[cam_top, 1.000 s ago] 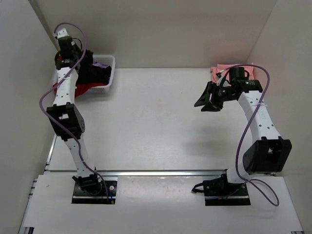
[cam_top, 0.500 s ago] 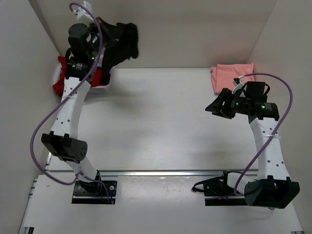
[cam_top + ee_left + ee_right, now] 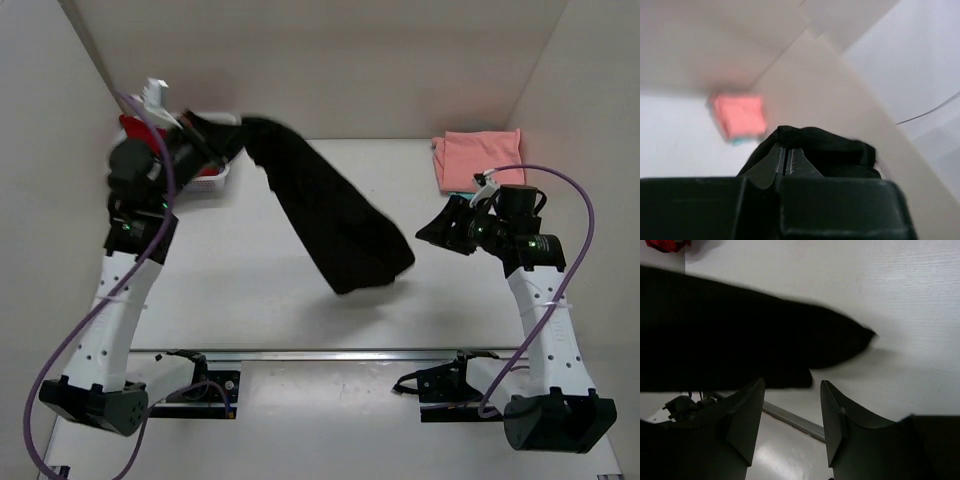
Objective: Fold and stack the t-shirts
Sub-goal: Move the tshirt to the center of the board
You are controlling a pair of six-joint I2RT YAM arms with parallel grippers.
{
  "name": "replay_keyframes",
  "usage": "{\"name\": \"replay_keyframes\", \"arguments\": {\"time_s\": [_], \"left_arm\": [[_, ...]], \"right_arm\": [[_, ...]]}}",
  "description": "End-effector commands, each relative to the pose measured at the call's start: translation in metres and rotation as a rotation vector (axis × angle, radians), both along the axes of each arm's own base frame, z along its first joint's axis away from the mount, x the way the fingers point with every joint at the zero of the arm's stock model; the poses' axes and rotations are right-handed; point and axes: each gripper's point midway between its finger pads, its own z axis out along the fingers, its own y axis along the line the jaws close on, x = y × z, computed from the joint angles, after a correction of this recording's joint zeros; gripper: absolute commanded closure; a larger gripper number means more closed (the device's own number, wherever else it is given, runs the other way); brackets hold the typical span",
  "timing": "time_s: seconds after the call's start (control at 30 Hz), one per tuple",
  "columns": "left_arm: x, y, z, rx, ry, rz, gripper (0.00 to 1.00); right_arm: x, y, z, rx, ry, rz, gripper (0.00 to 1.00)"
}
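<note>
Jaws of left gripper [image 3: 786,159] clamp black t-shirt [image 3: 340,220]; right gripper [image 3: 791,386] partly open.

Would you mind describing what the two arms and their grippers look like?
Both arms have white link shells with black joint housings: left arm, right arm. A purple cable loops loosely along each. The left gripper and right gripper are black, with wedge-shaped fingers. Each arm stands on a black base plate.
</note>
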Motion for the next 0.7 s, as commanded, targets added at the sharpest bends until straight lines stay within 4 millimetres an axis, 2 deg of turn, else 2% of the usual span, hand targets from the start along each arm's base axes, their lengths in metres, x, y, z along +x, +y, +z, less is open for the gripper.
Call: {"name": "replay_keyframes", "arguments": {"time_s": [0.0,0.03,0.07,0.1,0.13,0.17,0.2,0.23,0.27,0.33,0.37,0.4,0.5,0.53,0.57,0.6,0.67], "left_arm": [[0.035,-0.010,-0.196,0.057,0.499,-0.034,0.99],[0.035,-0.010,-0.221,0.051,0.546,-0.034,0.79],[0.027,-0.010,-0.275,0.062,0.658,-0.042,0.58],[0.025,-0.012,-0.299,0.001,0.658,-0.073,0.58],[0.019,-0.007,-0.335,-0.014,0.735,-0.066,0.57],[0.022,-0.004,-0.344,-0.035,0.749,-0.053,0.57],[0.022,-0.002,-0.357,-0.032,0.779,-0.033,0.58],[0.027,-0.004,-0.352,0.006,0.753,-0.029,0.58],[0.026,-0.009,-0.365,0.098,0.767,-0.019,0.58],[0.042,-0.015,-0.344,0.238,0.696,0.007,0.45],[0.041,-0.016,-0.356,0.332,0.703,0.027,0.44],[0.046,-0.017,-0.347,0.365,0.674,0.040,0.44],[0.029,-0.025,-0.362,0.564,0.622,0.004,0.40],[0.004,-0.034,-0.385,0.639,0.636,-0.049,0.37],[-0.006,-0.035,-0.389,0.656,0.630,-0.078,0.35],[-0.016,-0.035,-0.402,0.665,0.656,-0.107,0.35],[-0.032,-0.027,-0.416,0.674,0.691,-0.120,0.34]], "right_arm": [[0.002,0.009,0.003,0.019,-0.044,0.003,0.54],[0.001,0.016,0.000,0.017,-0.033,0.020,0.54],[0.004,0.017,-0.002,0.002,-0.033,0.010,0.54],[0.005,0.022,-0.008,-0.019,-0.022,0.012,0.53],[0.006,0.031,-0.014,-0.027,-0.002,0.040,0.52],[0.009,0.031,-0.016,-0.048,-0.001,0.028,0.50],[0.008,0.042,-0.026,-0.066,0.038,0.058,0.49],[0.009,0.048,-0.037,-0.084,0.079,0.075,0.47],[0.009,0.052,-0.042,-0.103,0.093,0.094,0.47],[0.006,0.064,-0.065,-0.161,0.154,0.131,0.46],[0.004,0.071,-0.070,-0.177,0.158,0.155,0.46],[0.004,0.071,-0.081,-0.189,0.184,0.156,0.46],[-0.003,0.068,-0.103,-0.241,0.239,0.172,0.46],[-0.010,0.061,-0.122,-0.282,0.305,0.168,0.47],[-0.013,0.058,-0.128,-0.307,0.318,0.182,0.46],[-0.013,0.055,-0.134,-0.336,0.326,0.184,0.46],[-0.014,0.044,-0.148,-0.385,0.364,0.170,0.47]]}}
